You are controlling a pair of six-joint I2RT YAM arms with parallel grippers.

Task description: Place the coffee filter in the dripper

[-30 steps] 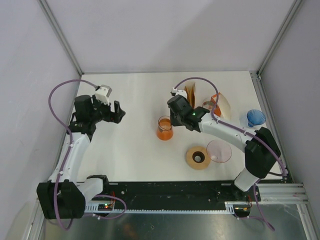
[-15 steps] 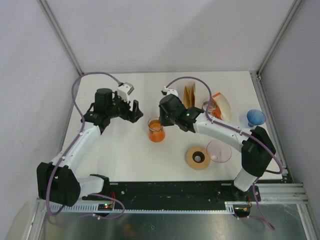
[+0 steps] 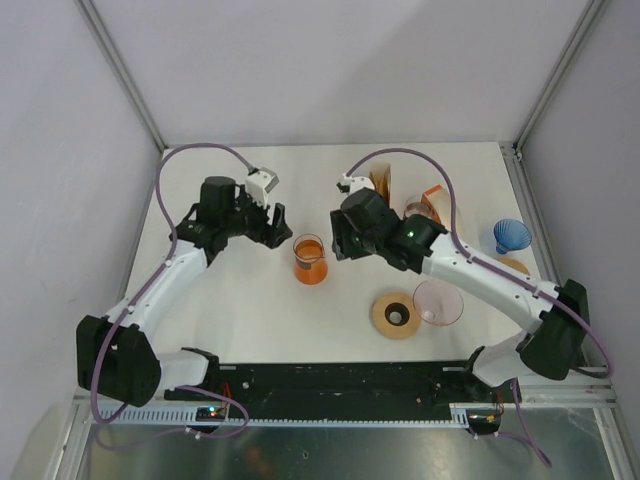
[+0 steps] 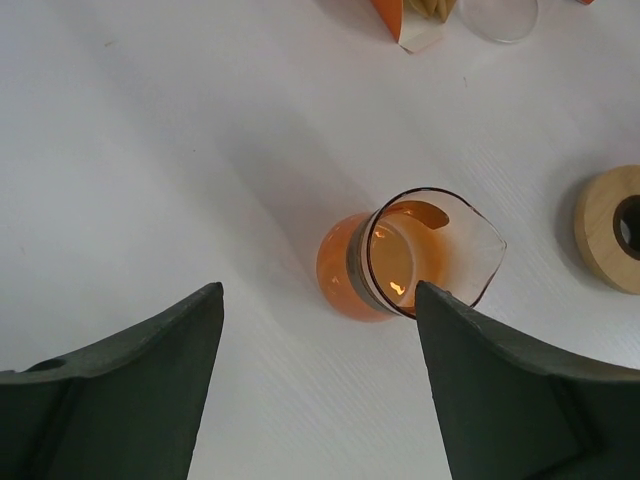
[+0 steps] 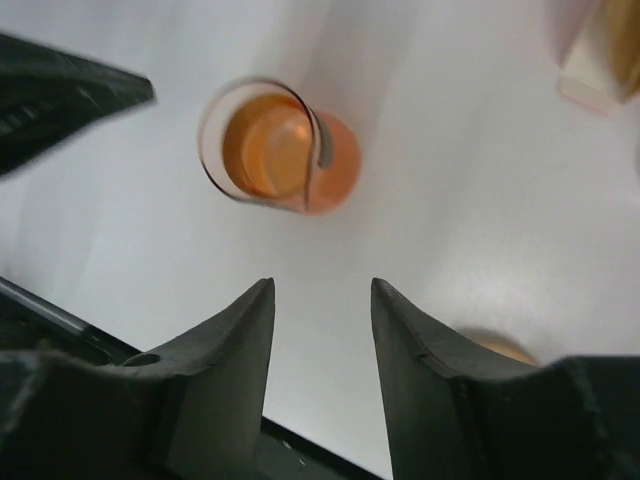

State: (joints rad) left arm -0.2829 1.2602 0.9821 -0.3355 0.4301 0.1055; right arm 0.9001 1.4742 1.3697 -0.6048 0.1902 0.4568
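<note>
left arm moved in on the carafe; filter not yet touched
my left claw [image 4: 318, 298] has swung across and sits wide, empty, framing the orange carafe [image 4: 400, 255]. the right claw [image 5: 322, 288] has backed off it, narrowly parted, holding nothing. the coffee filter [image 3: 380, 184] stands at the back of the surface, well apart from the clear dripper [image 3: 438, 302], so placing hasn't begun.

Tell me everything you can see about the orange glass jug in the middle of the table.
The jug is see-through orange glass with a round open mouth, a pouring lip and a darker band around its neck. It looks empty. It stands upright on the white table, between the open left gripper and the open right gripper; neither appears to touch it.
</note>
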